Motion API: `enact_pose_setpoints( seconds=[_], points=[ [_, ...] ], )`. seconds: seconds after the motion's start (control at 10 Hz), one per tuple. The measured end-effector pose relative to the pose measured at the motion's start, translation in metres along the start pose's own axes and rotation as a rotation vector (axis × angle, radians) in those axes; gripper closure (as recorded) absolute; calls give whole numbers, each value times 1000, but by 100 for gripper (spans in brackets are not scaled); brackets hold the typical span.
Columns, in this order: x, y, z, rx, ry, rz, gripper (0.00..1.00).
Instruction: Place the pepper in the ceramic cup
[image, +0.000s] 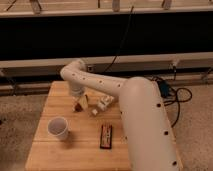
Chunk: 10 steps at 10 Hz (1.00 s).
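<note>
Right, end effector is low over the tabletop, hanging from the white arm that reaches in from the right and bends down over the left-centre of the wood. The pepper shows as a small dark red bit right at its tip, touching or just above the board; the grip appears to be open over it, though part of the pepper is hidden by the fingers, so call that a judgement. The ceramic cup stands upright, nearer the camera and to the left of the pepper, close but not touching, mouth open and unobstructed. A small white item lies just right of the end effector, and a dark bar with red markings lies further front-right; both are off the direct line to the cup. Step in hand looks like reaching down to grasp. To do it well: get a firm hold, raise straight up until the pepper clears the cup rim, translate over the mouth centre, lower slightly, then release. The cup looks light, so avoid brushing its rim.
</note>
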Motion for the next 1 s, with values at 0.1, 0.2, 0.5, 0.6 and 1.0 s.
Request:
enact_pose_setpoints(
  seconds=[0.1,0.2,0.5,0.6,1.0],
  points=[
    [5,2,9,18,3,-15,20],
    [7,3,14,23,3,-20,20],
    [20,-2,20,27,9,-45,20],
    [24,0,21,15,11,-49,24],
    [33,3,26,-37,-10,-64,64]
  ],
)
